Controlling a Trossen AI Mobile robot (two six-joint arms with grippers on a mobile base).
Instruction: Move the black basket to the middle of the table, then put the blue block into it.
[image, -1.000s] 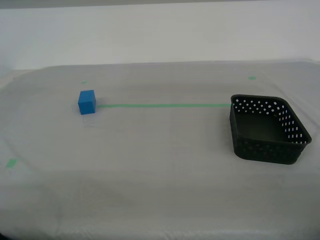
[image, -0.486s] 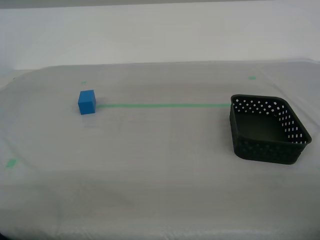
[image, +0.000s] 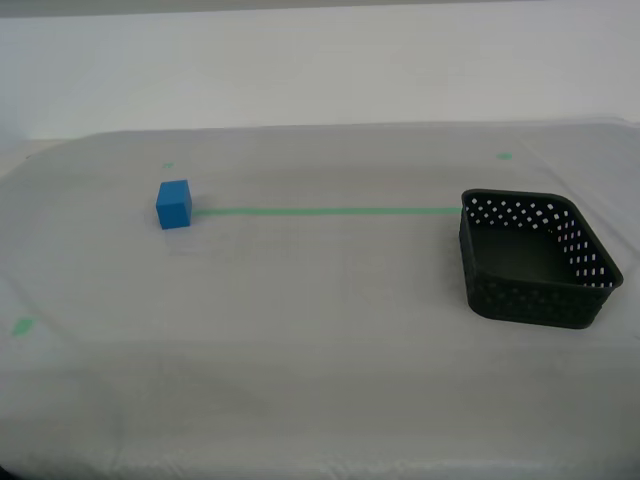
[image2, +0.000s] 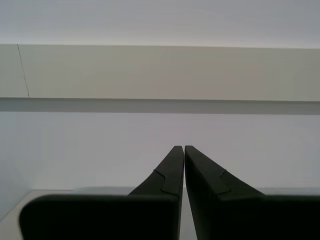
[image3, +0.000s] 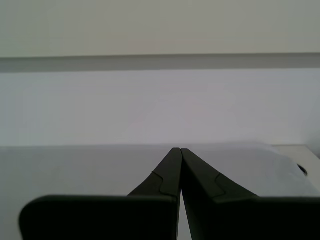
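My first claw (image3: 179, 149) and my second claw (image2: 181, 146) were both pinched closed, holding nothing, aimed at the wall; neither had neared the square perforated black plastic basket (image: 535, 258) or small bright-blue cube (image: 173, 203), both untouched on the cloth-covered counter (image: 320, 350).

Readable text: none in any view.
Table (image: 320, 390): no writing; only plain green tape marks, which carry no letters or numbers.
Black basket (image: 536, 262): no label or brand to be seen.
Blue block (image: 173, 204): plain faces, no print.
Wrist views: bare wall and dark tool fingers, nothing written.
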